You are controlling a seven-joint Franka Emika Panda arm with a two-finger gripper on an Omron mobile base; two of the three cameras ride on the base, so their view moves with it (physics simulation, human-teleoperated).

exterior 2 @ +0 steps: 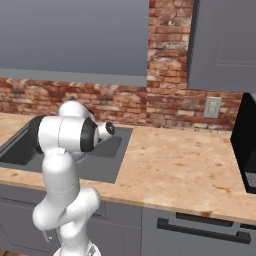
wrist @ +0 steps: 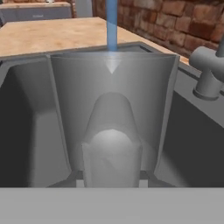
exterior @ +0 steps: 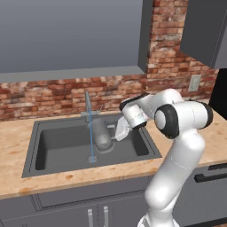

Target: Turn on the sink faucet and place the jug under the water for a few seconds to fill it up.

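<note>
The tap is running: a thin blue stream of water falls straight down from the spout into the dark sink and reaches the bottom near the drain. The jug is inside the sink, held above the floor of the basin, just to the right of the stream. From the left base view the water seems to pass beside the jug and not into it, though the two are very close. In the hand view the stream comes down behind the far rim of the jug, so I judge that the mouth is not yet under the water.

The tool is at the right side of the jug, where the handle is. Its finger tips show on each side of the jug's own handle at the bottom edge of the hand view, and the jug hangs in the air against it, so I take it that the tool is clenched on the jug.

What could go wrong from here: if the arm stops in this place, the water will only run down the outside and the jug stays empty. The jug also looks a little tilted, so a quick sideways move could let it turn in the grasp or slip. The tap base stands near on the back rim, and a push too far toward the wall could knock the jug against the spout. The counter around the sink gives no help if the jug falls.
</note>
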